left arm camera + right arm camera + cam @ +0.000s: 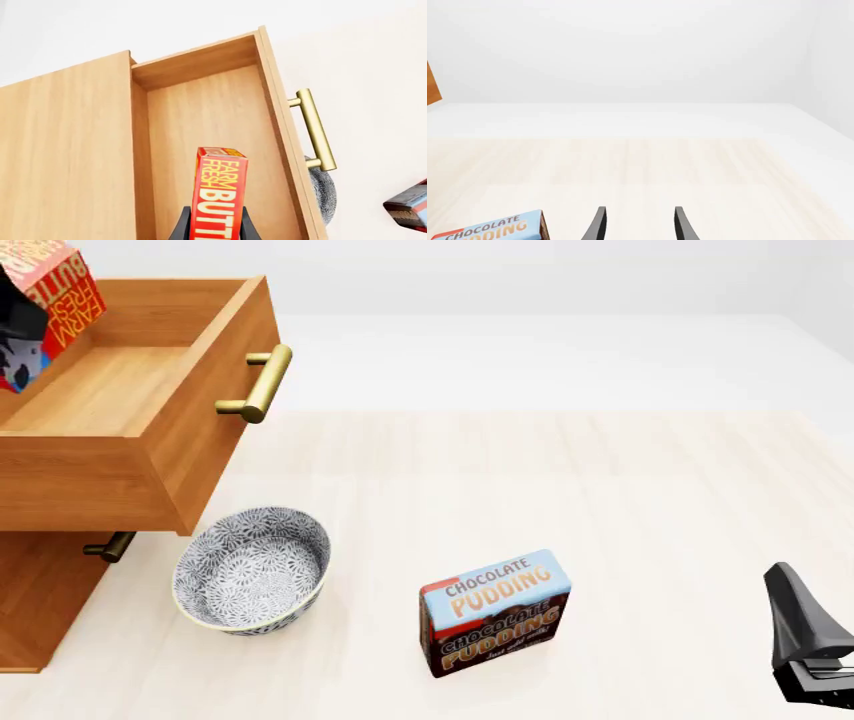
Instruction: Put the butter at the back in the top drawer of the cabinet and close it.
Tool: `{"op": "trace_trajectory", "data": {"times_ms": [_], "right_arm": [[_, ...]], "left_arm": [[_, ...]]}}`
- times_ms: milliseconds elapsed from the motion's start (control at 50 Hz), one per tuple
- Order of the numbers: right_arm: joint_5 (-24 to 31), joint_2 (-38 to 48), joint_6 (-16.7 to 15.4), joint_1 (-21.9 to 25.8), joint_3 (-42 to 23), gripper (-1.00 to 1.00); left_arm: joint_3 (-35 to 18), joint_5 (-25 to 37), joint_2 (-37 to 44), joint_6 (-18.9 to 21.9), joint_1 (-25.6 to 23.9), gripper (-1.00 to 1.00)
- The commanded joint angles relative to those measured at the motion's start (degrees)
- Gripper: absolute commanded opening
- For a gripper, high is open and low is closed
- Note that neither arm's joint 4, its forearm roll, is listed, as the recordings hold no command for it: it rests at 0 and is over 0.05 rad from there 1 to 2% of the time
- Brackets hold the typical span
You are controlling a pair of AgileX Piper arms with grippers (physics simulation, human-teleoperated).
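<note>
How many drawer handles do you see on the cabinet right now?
2. One brass handle is on the open top drawer. Another handle peeks out beneath it, on a lower drawer. The cabinet runs out of frame, so more may be hidden.

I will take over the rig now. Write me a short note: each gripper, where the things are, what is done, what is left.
Left gripper: shut on the butter, holding it above the open top drawer of the cabinet.
Right gripper: open, empty, low over the table near the pudding box.
Done: drawer pulled out, butter lifted over it.
Left: lower and release the butter in the drawer, then push it shut by the handle.
</note>
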Motion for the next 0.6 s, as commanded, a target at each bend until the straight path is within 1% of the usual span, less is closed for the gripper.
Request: {"op": "trace_trajectory", "data": {"times_ms": [20, 160, 320, 600], "right_arm": [[0.0, 0.0, 0.0, 0.0, 0.0, 1.0], [0.0, 0.0, 0.0, 0.0, 0.0, 1.0], [0.0, 0.0, 0.0, 0.0, 0.0, 1.0], [0.0, 0.0, 0.0, 0.0, 0.0, 1.0]], "left_arm": [[1.58, -1.47, 0.07, 1.49, 1.07, -1.0], [1.37, -1.8, 0.66, 1.26, 1.14, -1.0], [2.41, -2.94, 1.09, 1.18, 1.47, -1.0], [1.37, -3.53, 2.74, 1.19, 1.69, -1.0]]}}
